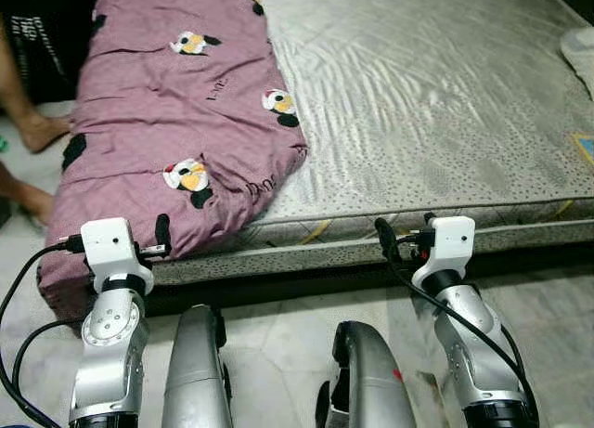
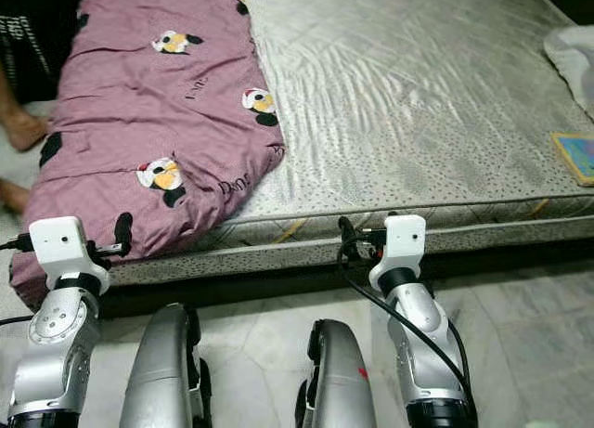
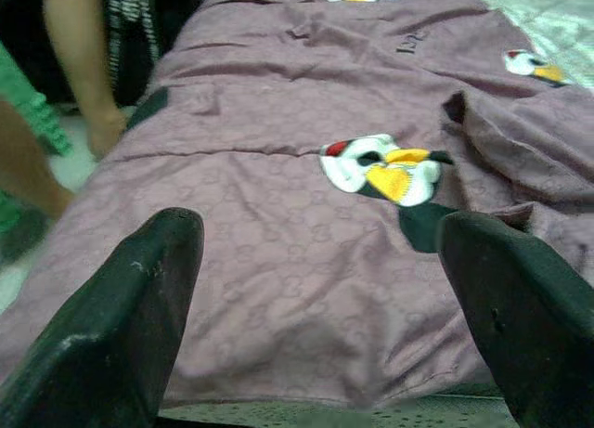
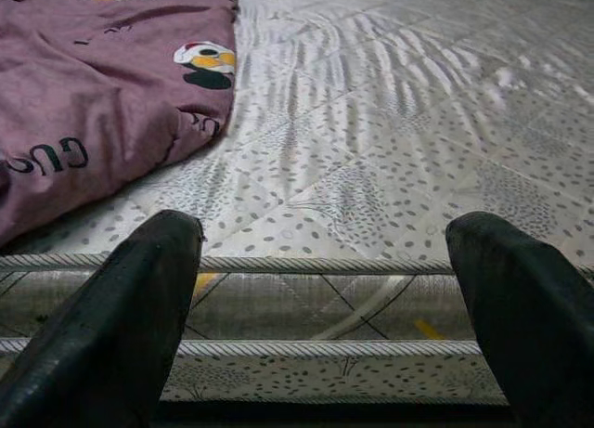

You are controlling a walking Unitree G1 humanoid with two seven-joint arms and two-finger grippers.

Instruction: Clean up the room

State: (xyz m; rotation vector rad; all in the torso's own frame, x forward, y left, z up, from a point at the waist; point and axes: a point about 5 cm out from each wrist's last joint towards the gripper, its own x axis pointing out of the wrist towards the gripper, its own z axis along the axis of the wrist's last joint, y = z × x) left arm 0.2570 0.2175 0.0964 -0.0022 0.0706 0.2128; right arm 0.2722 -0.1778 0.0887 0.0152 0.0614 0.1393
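- We hold our left gripper (image 3: 320, 354) at the near edge of the mattress (image 1: 436, 103), fingers (image 3: 121, 326) spread wide with nothing between them.
- Straight ahead of that gripper lies the purple blanket (image 1: 172, 112), printed with cartoon ducks; it covers the left strip of the mattress and droops over the near edge just in front of the fingertips.
- One duck print (image 3: 385, 168) sits just beyond the gap between the left fingers.
- Our right gripper (image 4: 325, 326) is also open, its two fingers (image 4: 116, 326) wide apart and holding nothing.
- It faces the bare side of the mattress, level with the corded seam (image 4: 325, 264) that runs across just past the fingertips.
- The blanket's edge lies ahead and off to the left of the right gripper, well apart from it.
- Beyond the right gripper, the grey dotted mattress top stretches away uncovered.
- Far to the right of the right gripper, a flat book (image 2: 577, 157) lies near the mattress edge, with a pale cloth (image 2: 571, 52) farther back.
- To the left of the left gripper, past the blanket, a person's bare legs (image 1: 23, 122) stand on the floor (image 1: 278, 326).
- Our two silver legs show below, between the arms.
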